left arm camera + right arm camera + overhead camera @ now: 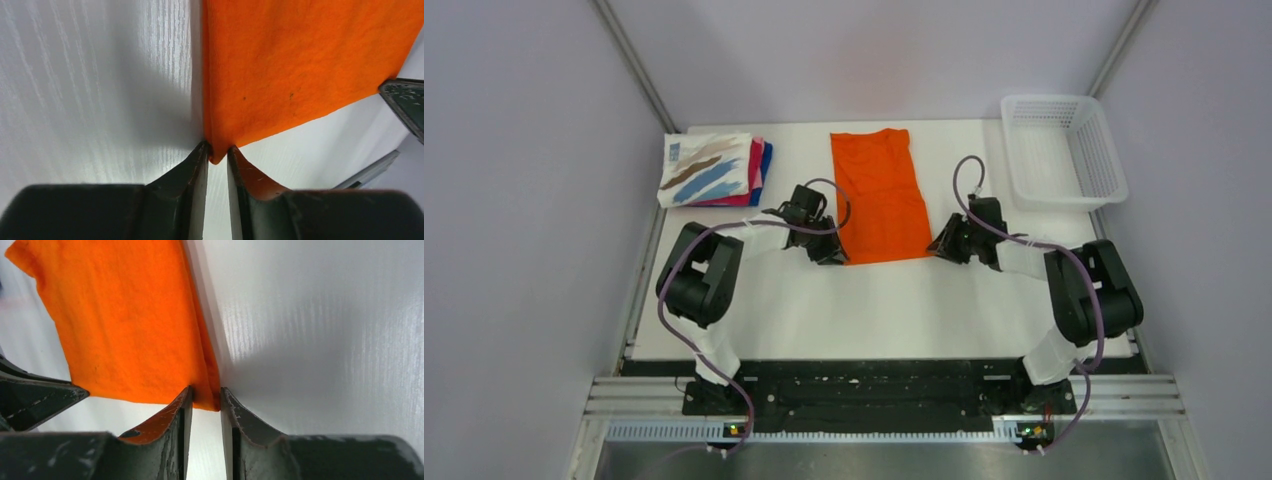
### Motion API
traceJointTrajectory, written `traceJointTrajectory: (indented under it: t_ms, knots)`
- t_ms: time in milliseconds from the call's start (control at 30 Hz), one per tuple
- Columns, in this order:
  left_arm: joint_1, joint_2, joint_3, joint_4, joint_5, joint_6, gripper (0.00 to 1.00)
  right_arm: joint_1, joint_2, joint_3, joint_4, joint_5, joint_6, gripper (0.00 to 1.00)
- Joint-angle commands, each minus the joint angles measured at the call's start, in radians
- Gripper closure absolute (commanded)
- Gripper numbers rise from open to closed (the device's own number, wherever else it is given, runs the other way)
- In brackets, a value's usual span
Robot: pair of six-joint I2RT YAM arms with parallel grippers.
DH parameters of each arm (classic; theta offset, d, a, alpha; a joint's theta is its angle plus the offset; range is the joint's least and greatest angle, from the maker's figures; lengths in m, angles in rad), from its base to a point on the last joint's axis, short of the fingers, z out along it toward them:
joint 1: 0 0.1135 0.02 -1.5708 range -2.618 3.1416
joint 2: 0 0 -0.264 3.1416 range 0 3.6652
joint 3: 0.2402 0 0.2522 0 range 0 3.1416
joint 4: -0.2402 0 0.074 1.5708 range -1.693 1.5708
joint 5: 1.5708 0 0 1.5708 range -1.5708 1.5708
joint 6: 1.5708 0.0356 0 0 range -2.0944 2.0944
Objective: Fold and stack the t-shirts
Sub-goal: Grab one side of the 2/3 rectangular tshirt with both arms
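- dark fingers (190, 175) of our left gripper (216, 150) stand narrow about the near left corner of the orange t-shirt (300, 60), with cloth between the tips. we cannot tell whether they bite it or only flank it.
- our right gripper (206, 392) sits the same way at the near right corner, jaws close on either side of the layered edge, grip uncertain.
- the shirt lies flat in the middle of the table (874, 300) as a long rectangle, seemingly folded lengthwise already. it is well apart from the folded stack (714, 170) at the far left and the mesh basket (1064, 150) at the far right.
- risk: only the very tip of each corner sits in the jaws. we judge such a thin bite could slip out on lifting, or catch the top layer alone and open the fold.
- risk: if one corner holds and the other does not, the cloth would skew and crease.
- materials: the shirt is a soft, matte, faintly fuzzy knit, and limp. the table is smooth white with a fine grain, so cloth may slide. the basket is a rigid white plastic lattice.
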State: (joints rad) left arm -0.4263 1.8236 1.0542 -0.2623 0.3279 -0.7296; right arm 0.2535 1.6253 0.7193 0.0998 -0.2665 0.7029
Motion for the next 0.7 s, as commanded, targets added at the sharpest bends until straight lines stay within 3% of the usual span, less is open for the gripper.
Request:
traceJointTrajectory:
  t_ms: [0, 67, 100, 267, 500, 667]
  knots:
    - [-0.012, 0.047, 0.026, 0.011, -0.016, 0.006, 0.82, 0.013, 0.031, -0.006, -0.003, 0.017, -0.006, 0.8]
    - [-0.014, 0.055, 0.034, 0.008, -0.023, 0.006, 1.0, 0.012, 0.04, -0.004, 0.0, 0.01, -0.002, 0.95]
    - [-0.013, 0.054, 0.039, 0.002, -0.022, 0.01, 1.0, 0.013, 0.042, -0.003, 0.001, 0.006, 0.0, 1.0]
    - [-0.022, -0.046, -0.024, -0.035, -0.007, 0.033, 1.0, 0.039, -0.047, -0.027, -0.056, 0.003, 0.001, 1.0]
    - [-0.088, -0.409, -0.293, -0.099, 0.051, 0.01, 1.0, 0.158, -0.431, -0.158, -0.333, 0.047, 0.029, 1.0]
    - [-0.103, -0.667, -0.326, -0.22, 0.07, -0.002, 1.0, 0.189, -0.686, -0.17, -0.46, -0.019, 0.058, 1.0]
